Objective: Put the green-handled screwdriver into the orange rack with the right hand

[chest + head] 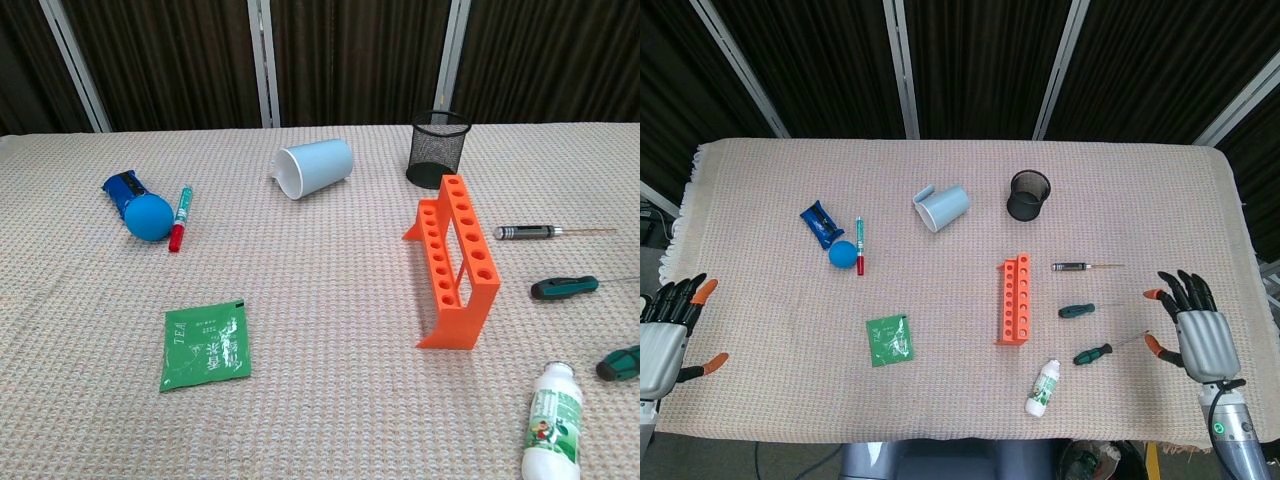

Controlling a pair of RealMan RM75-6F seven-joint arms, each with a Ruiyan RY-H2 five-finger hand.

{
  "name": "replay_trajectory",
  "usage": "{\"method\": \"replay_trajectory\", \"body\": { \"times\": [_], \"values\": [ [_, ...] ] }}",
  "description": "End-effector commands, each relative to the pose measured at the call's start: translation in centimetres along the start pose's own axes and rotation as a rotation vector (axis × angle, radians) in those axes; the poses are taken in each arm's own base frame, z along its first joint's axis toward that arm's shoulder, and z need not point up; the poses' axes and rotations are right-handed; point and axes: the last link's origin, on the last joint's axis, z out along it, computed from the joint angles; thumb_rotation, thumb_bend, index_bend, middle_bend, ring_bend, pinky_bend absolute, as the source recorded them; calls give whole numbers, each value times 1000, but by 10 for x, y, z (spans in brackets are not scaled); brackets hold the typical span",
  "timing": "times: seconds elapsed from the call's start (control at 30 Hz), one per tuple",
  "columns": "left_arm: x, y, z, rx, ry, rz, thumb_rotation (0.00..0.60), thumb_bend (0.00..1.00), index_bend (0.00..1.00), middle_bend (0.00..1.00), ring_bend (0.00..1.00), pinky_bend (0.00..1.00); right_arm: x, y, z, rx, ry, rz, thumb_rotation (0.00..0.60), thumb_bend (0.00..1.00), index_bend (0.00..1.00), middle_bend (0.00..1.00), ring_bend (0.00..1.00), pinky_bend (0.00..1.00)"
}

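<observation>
The green-handled screwdriver [1092,353] lies on the table [770,250] at about nine o'clock from the right hand [1193,331], handle toward the orange rack [1013,299], thin shaft pointing at the hand. That hand hovers with fingers spread, holding nothing, and is far nearer than the left hand [665,335], also spread and bare. A second, darker green screwdriver [1077,311] lies just beyond. A woven cloth covers the table; dark curtains hang behind.

Orange rack [1013,300], green-handled screwdriver [1092,353], blue ball [843,254], blk mesh cup [1029,195], beige woven cloth [770,200]
</observation>
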Motion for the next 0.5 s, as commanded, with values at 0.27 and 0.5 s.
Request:
{"method": "replay_trajectory", "body": {
  "times": [0.27, 0.5],
  "values": [
    [3, 1, 4, -5, -6, 10, 600, 43, 52, 0, 0, 0, -10, -36, 66, 60, -146, 10, 600, 175, 387, 118, 0, 0],
    [5, 0, 7, -2, -7, 15, 600, 43, 54, 0, 0, 0, -35, -51, 94, 24, -234, -24, 600, 175, 387, 119, 0, 0]
  ]
}}
